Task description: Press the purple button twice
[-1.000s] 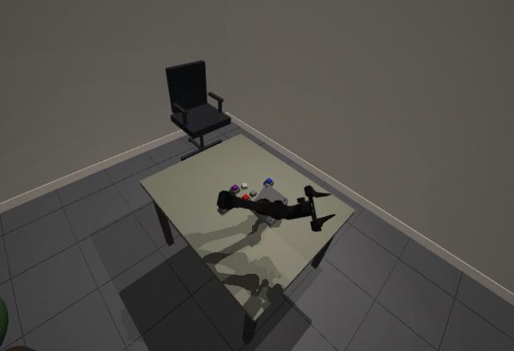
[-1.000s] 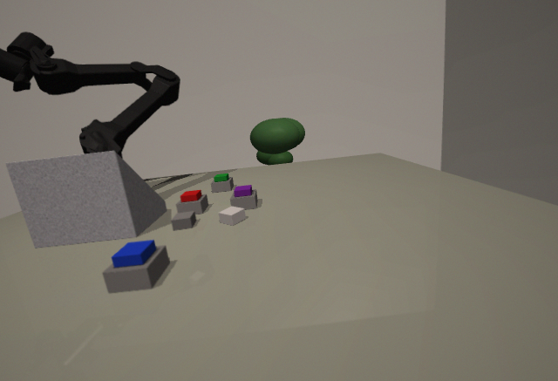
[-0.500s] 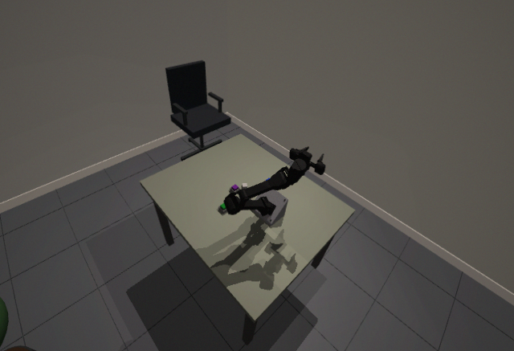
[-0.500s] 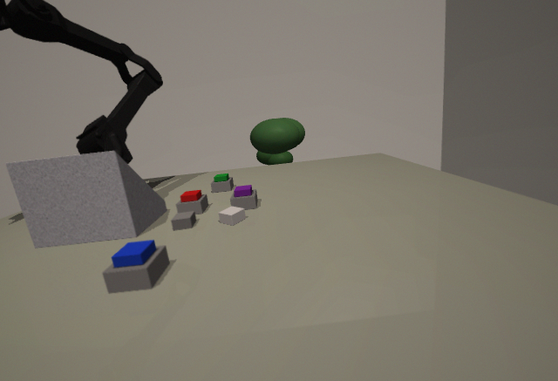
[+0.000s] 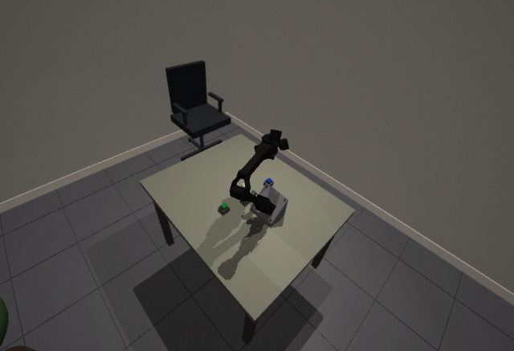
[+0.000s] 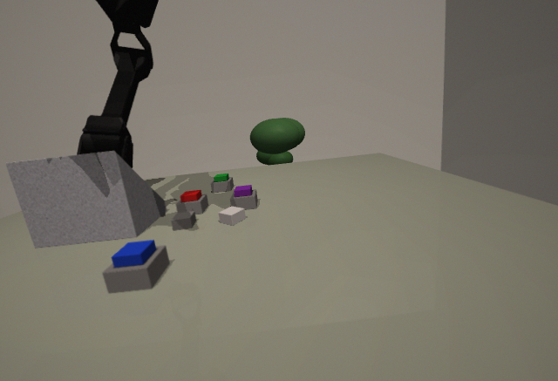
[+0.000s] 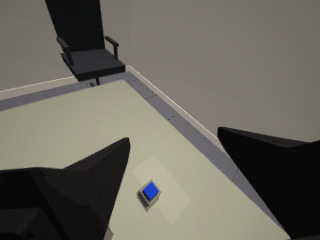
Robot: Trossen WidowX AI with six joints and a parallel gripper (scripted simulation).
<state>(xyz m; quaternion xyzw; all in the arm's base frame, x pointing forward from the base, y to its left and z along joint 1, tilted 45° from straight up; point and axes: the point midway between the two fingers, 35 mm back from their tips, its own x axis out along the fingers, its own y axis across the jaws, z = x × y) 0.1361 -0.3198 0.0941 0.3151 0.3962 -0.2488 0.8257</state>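
Note:
The purple button (image 6: 243, 190) stands on its grey base in the exterior view, with its cap raised. It is hidden behind the arm in the top view and is outside the wrist view. My gripper (image 7: 173, 137) is open and empty, high above the table (image 5: 307, 206) (image 6: 360, 277). It points outward over the side with the blue button (image 5: 268, 181) (image 6: 133, 253) (image 7: 150, 191), well away from the purple button. In the exterior view the fingers are out of frame at the top left.
A red button (image 6: 191, 195) and a green button (image 5: 224, 206) (image 6: 221, 177) stand near the purple one. A white block (image 6: 231, 215) and a dark grey block (image 6: 183, 221) lie in front of them. The speckled grey arm mount (image 6: 76, 200) stands at the left.

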